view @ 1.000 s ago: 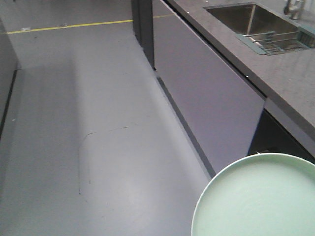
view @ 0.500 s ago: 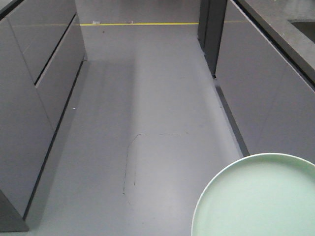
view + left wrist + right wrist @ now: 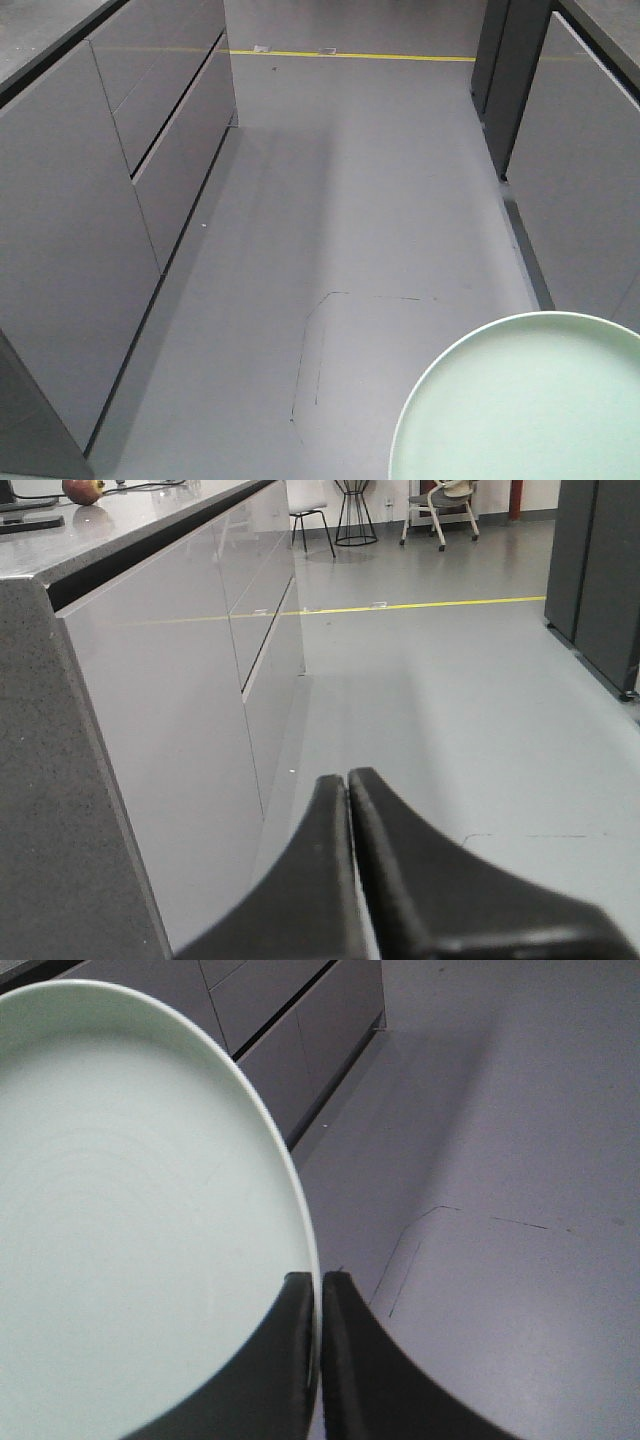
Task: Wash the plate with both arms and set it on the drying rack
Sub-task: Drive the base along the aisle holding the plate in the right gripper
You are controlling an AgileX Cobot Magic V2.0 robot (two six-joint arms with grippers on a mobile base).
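The pale mint-green plate (image 3: 530, 405) fills the lower right corner of the front view, held above the grey floor. In the right wrist view the plate (image 3: 130, 1210) fills the left half, and my right gripper (image 3: 319, 1285) is shut on its rim, one black finger on each side. My left gripper (image 3: 347, 780) is shut and empty, pointing along the aisle beside the left cabinets. The drying rack is out of view.
Grey cabinets with drawers (image 3: 120, 190) line the left of the aisle, under a dark counter (image 3: 60, 550). Grey cabinet fronts (image 3: 585, 170) line the right. A yellow floor line (image 3: 350, 55) crosses the far end. Chairs (image 3: 440, 505) stand beyond it.
The front view has swung left: the sink and rack have left the frame, and the left cabinets have come in. The plate keeps its place in the lower right corner.
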